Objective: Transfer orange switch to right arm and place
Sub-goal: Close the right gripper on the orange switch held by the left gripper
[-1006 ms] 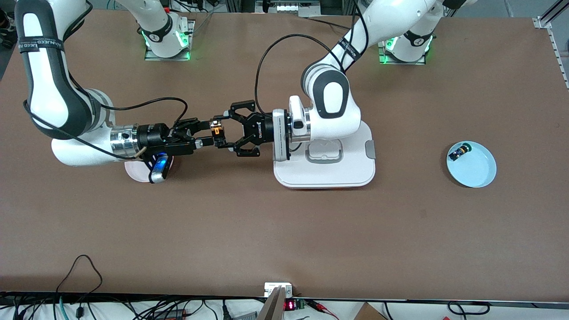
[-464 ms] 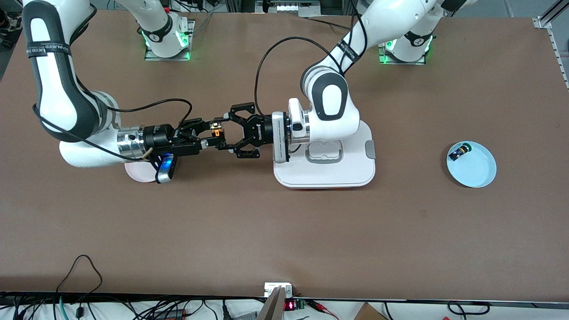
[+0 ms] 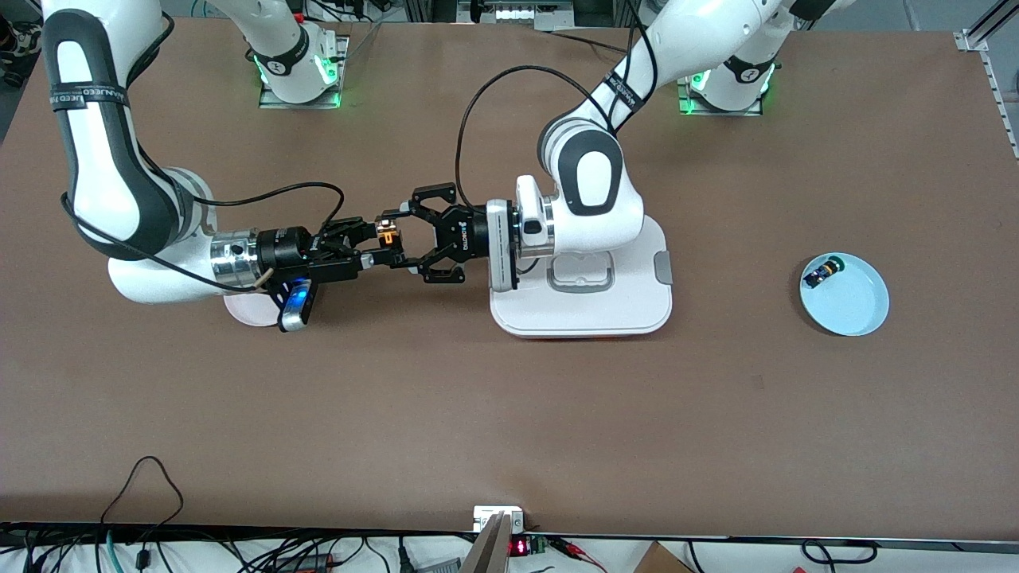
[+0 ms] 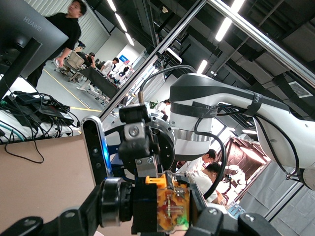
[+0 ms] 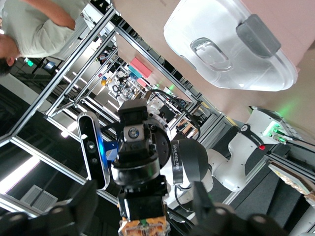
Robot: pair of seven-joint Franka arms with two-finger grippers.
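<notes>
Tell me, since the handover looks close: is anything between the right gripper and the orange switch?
Nothing visible. The left gripper holds the orange switch in mid-air over bare table, and the right gripper has its fingers on either side of it.

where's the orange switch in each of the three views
Front view: orange switch in the air between the two grippers, pinched by the left gripper.
Left wrist view: at the bottom edge, the right gripper just past it.
Right wrist view: at the bottom edge.
Shared landmark: the white lidded box.
</notes>
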